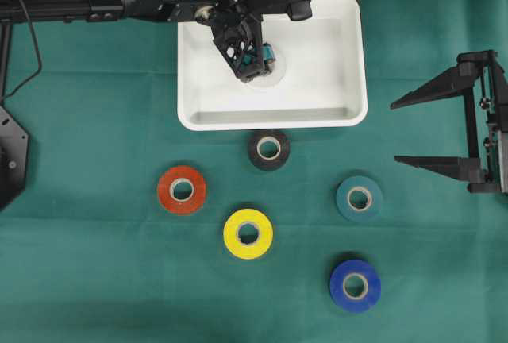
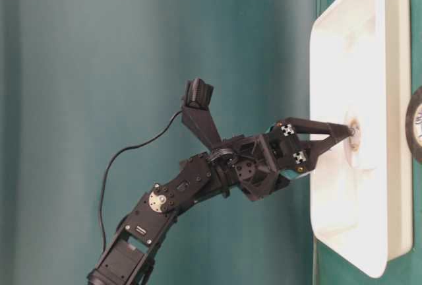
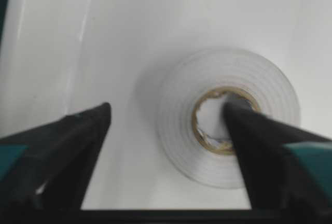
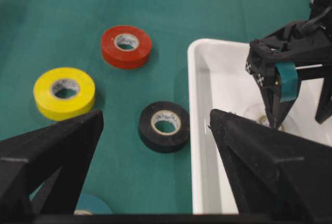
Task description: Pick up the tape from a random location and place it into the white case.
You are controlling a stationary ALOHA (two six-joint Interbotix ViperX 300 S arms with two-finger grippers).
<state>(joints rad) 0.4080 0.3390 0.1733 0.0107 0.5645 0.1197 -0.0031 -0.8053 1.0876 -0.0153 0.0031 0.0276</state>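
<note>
white tape lying flat in the white case, left hand spread over it

no writing can be read on any roll. the white tape (image 3: pixel 228 117), a smooth roll with a cardboard core, lies on the floor of the glossy, round-cornered white case (image 1: pixel 349 57) near its middle; the left hand (image 1: pixel 252 63) stands wide, one finger in the core, one outside at 12 o'clock. the right hand (image 1: pixel 405 132) hangs wide at 3 o'clock over bare green cloth on the counter (image 1: pixel 95 279). black (image 1: pixel 268 149), red (image 1: pixel 182 190), yellow (image 1: pixel 248 233), teal (image 1: pixel 359 198) and blue (image 1: pixel 355 285) rolls lie apart towards 6 o'clock.
</note>
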